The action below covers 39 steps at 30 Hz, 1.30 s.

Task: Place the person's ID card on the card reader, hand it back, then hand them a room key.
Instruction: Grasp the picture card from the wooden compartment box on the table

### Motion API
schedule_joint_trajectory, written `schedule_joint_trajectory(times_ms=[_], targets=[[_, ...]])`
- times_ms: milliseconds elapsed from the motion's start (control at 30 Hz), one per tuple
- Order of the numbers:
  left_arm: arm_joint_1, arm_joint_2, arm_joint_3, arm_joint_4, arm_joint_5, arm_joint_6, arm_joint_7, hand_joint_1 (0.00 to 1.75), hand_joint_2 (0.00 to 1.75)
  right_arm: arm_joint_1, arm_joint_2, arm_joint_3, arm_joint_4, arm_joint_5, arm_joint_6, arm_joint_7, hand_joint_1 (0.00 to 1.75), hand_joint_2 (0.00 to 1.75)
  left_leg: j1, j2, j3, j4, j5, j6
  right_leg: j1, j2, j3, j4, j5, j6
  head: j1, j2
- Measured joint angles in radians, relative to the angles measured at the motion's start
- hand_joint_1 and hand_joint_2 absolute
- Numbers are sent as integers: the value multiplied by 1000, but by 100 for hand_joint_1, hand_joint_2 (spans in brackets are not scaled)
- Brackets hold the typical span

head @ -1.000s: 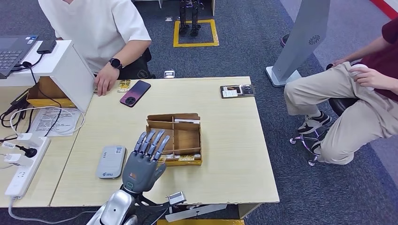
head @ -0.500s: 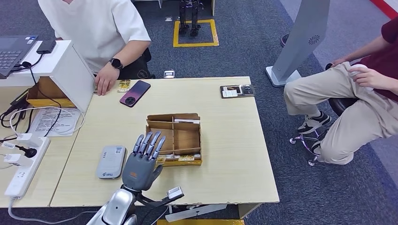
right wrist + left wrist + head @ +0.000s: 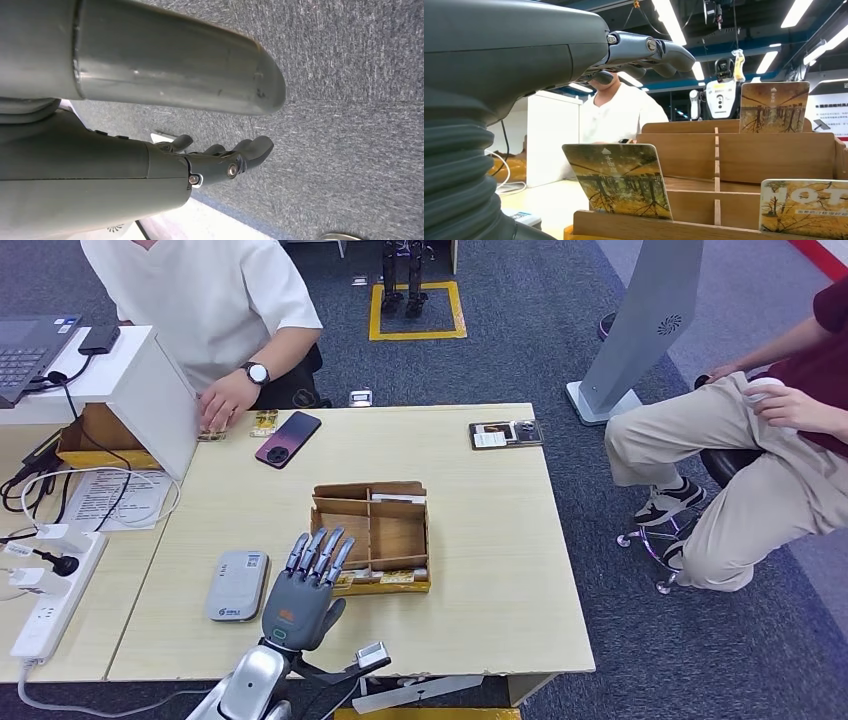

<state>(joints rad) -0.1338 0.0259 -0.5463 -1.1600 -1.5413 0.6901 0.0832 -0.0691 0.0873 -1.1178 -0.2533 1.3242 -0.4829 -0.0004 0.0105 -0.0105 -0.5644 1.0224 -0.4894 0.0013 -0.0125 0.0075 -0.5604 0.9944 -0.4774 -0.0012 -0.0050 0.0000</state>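
- The left hand (image 3: 303, 592) hovers over the near part of the wooden table (image 3: 480, 570), fingers (image 3: 318, 552) stretched forward and slightly fanned, holding nothing; in the left wrist view the left hand (image 3: 644, 50) reaches out above the cards with its fingertips free.
- Its fingertips lie at the near left corner of the cardboard organizer (image 3: 372, 535), just above it; I cannot tell whether they touch it.
- The organizer's partitions form compartments; yellow-brown room key cards (image 3: 385, 579) stand along its near edge. From the left wrist camera one room key card (image 3: 621, 180) leans upright in the front row, another (image 3: 804, 207) sits beside it, and a third (image 3: 774, 106) stands at the back.
- Just left of the hand lies the grey card reader (image 3: 237, 585), flat on the table, nothing on top of it.
- At the far left edge of the table the person in the white shirt (image 3: 205, 300) presses a hand (image 3: 226, 400) onto a small card (image 3: 212, 432), apparently the ID card, beside a white box (image 3: 150, 390). Another small card (image 3: 264, 421) and a dark phone (image 3: 288, 439) lie just to the right.
- A phone rests at the table's far right edge.
- A second person (image 3: 760, 440) sits well to the right, away from the table.
- The right hand (image 3: 220, 160) hangs over grey carpet (image 3: 350, 75), fingers loosely curved and apart, with nothing in them.
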Motion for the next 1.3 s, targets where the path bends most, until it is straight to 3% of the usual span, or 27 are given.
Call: schedule_joint_trajectory(times_ms=[600,733,1300], targets=[[6,0,0,-33,-6,0,50,3,175,0,-3,0,0,-2,-2,1,0,0,0,0,0,0,0,0,0,0,0,0,0,0,0,0],[8,0,0,-42,-5,0,42,175,175,0,-3,0,0,-2,-2,1,0,0,0,0,0,0,0,0,0,0,0,0,0,0,0,0],[8,0,0,-47,0,0,-6,175,175,0,-3,0,0,-2,-2,1,0,0,0,0,0,0,0,0,0,0,0,0,0,0,0,0]])
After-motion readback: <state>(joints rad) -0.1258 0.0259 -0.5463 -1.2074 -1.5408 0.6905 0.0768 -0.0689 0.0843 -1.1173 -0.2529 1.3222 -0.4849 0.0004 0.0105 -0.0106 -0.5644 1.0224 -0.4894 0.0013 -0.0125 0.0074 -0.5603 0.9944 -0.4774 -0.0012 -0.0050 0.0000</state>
